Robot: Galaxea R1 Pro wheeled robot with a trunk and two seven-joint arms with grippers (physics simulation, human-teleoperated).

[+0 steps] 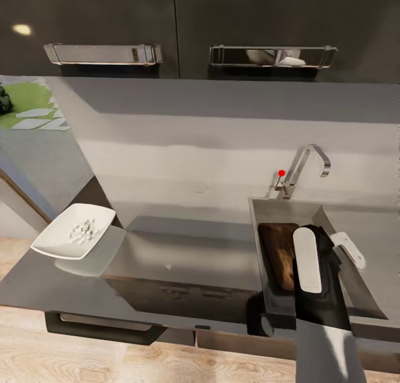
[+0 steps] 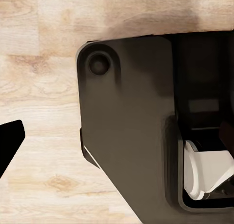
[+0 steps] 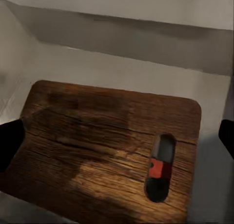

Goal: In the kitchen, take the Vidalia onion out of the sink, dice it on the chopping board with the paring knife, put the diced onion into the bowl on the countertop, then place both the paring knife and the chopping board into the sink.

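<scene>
The chopping board (image 3: 97, 136) lies flat in the sink (image 3: 107, 63), also seen as a brown slab (image 1: 278, 249) beside my right arm (image 1: 314, 260). Through the board's slot handle a bit of the paring knife's red handle (image 3: 157, 168) shows underneath. My right gripper (image 3: 118, 138) hovers above the board, open, its fingertips (image 3: 9, 141) far apart with nothing between them. The white bowl (image 1: 55, 249) stands at the countertop's (image 1: 183, 255) left end with pale diced onion (image 1: 83, 230) in it. My left gripper (image 2: 117, 136) points at the floor, open and empty.
A chrome tap (image 1: 308, 160) with a red knob (image 1: 281, 173) rises behind the sink. Dark wall cabinets with bar handles (image 1: 103, 53) hang above. The left wrist view looks down on my dark base (image 2: 131, 126) and wooden floor (image 2: 39, 87).
</scene>
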